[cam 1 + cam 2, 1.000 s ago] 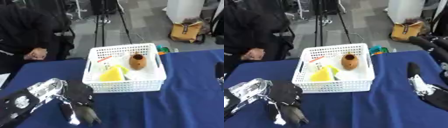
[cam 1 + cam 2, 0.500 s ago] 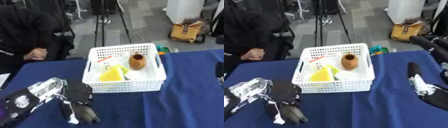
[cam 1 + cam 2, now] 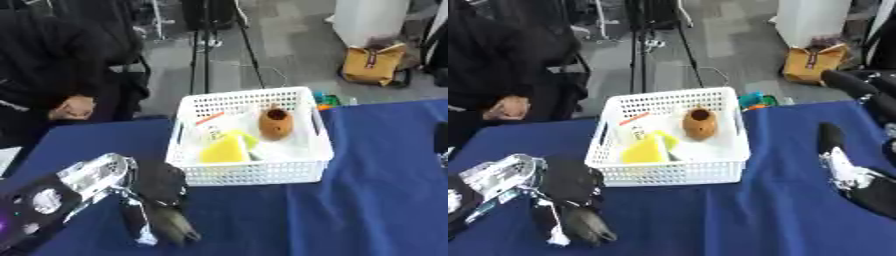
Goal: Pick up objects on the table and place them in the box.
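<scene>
Across the whole lower view lies the blue-clothed table (image 3: 367, 200), and near its far middle stands the white basket (image 3: 254, 172), a perforated box with handle slots. The left hand (image 3: 157, 197) comes in from the lower left just in front of the basket's near corner, its dark fingers curled downward toward the cloth; I cannot tell whether they close on anything. The right hand (image 3: 837, 162) shows at the right edge, fingers straight and holding nothing. Inside the basket, a yellow wedge (image 3: 223, 149) rests near the front wall and a brown pot (image 3: 275, 124) stands upright beside it, toward the back right.
</scene>
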Robot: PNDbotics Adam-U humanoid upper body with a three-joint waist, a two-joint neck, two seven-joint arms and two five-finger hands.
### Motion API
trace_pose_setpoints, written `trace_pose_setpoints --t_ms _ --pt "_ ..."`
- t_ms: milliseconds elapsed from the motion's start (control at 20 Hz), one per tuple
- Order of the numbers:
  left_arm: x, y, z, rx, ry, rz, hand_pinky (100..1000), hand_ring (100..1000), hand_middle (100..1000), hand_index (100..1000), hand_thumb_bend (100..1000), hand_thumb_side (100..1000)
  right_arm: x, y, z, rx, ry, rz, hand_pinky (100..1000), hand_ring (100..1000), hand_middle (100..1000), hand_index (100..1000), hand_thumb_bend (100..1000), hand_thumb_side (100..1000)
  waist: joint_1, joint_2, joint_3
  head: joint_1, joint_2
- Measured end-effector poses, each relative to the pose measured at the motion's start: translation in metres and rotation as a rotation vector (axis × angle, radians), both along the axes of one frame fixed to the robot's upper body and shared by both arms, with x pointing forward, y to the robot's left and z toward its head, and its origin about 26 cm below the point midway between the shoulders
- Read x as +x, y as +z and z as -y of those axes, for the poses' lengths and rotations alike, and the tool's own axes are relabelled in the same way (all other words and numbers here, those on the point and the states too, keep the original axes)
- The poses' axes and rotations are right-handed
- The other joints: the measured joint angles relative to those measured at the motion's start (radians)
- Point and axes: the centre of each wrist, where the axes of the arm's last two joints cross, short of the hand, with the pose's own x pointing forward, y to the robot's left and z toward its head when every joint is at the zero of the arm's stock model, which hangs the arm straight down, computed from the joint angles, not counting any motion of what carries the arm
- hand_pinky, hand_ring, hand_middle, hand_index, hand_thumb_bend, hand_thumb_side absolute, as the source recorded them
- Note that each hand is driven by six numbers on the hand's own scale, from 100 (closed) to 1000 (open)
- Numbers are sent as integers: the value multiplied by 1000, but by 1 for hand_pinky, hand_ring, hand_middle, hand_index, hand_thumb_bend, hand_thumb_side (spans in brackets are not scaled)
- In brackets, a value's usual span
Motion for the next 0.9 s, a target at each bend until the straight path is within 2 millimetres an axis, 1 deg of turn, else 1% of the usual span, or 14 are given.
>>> trace_pose_setpoints --t_ms 900 --pt "-2 7 7 -8 10 17 807 707 483 649 100 781 1 -3 1 -1 -7 -10 705 763 743 940 100 1000 14 -19 17 0 2"
